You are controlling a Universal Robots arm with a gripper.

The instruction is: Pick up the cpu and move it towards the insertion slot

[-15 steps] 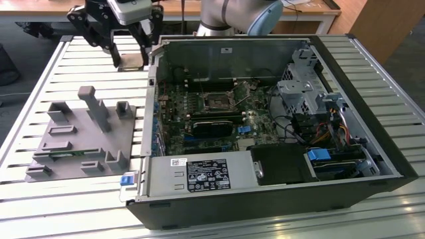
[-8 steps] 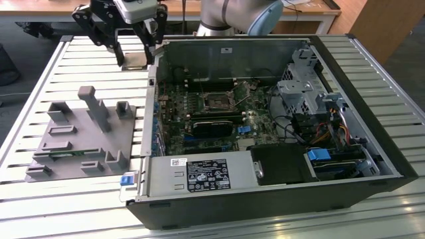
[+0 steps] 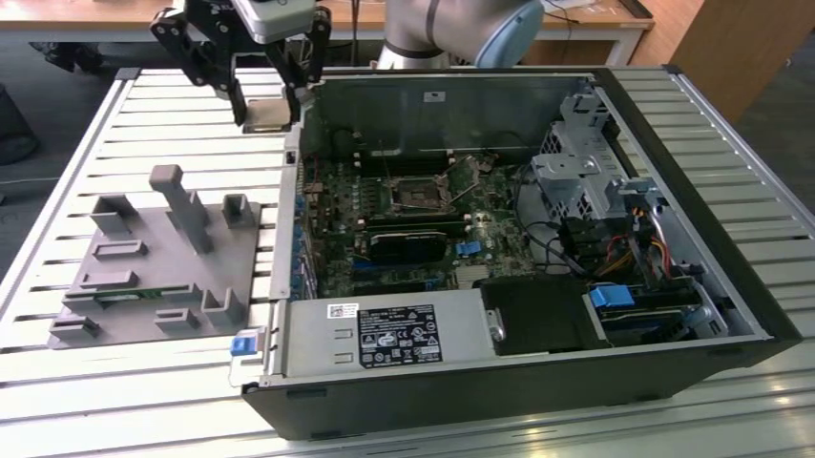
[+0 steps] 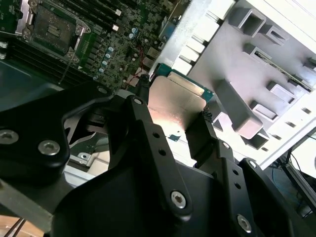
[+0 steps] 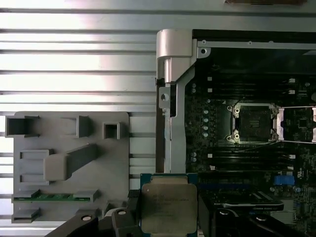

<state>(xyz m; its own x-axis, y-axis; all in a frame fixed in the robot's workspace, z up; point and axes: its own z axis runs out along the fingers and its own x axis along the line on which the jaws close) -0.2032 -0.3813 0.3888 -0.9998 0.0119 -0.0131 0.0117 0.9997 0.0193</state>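
Observation:
My gripper (image 3: 267,115) is shut on the cpu (image 3: 269,113), a small flat square chip with a silvery top, held in the air over the slatted table beside the open computer case's far corner on the exterior view's left. Both wrist views show the cpu (image 4: 175,101) (image 5: 168,207) clamped between the black fingers (image 4: 148,148). The insertion slot (image 3: 418,194), a square socket with a dark centre and a metal frame, lies on the motherboard inside the case. It is uncovered in both wrist views (image 4: 52,27) (image 5: 253,123), some way off from the chip.
A grey plastic fixture (image 3: 153,258) (image 5: 69,163) with upright posts sits on the slatted table (image 3: 128,143), holding a green memory stick (image 3: 128,296) (image 5: 52,197). The case wall (image 5: 173,98) stands between gripper and motherboard. Drive cages and cables (image 3: 598,219) fill the case's other side.

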